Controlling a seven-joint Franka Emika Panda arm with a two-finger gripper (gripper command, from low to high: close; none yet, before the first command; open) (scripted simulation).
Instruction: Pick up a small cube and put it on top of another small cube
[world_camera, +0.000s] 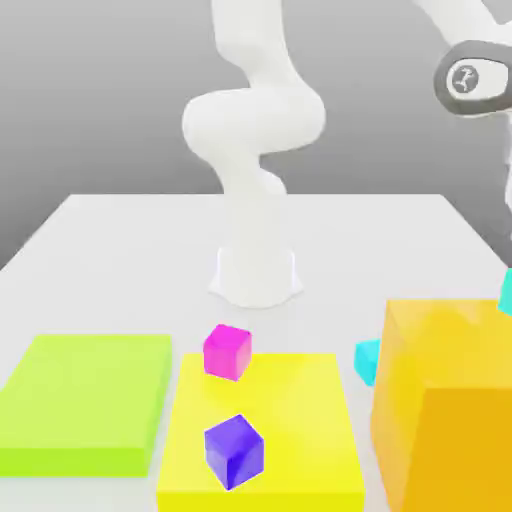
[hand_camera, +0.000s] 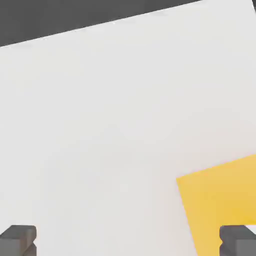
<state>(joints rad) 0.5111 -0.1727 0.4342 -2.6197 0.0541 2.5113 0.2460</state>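
The end effector (hand_camera: 127, 240) hangs spread wide over the counter (world_camera: 120, 250), where two cyan small cubes (world_camera: 367, 360), one magenta cube (world_camera: 227, 351) and one purple cube (world_camera: 234, 451) sit.

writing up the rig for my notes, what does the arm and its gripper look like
The arm is smooth glossy white, built of rounded tubular links rising from a round white base on the white table. One joint near the exterior view's right carries a dark grey ring cap with a small white mark. The fingertips are dark grey, squared blocks. No cables show.
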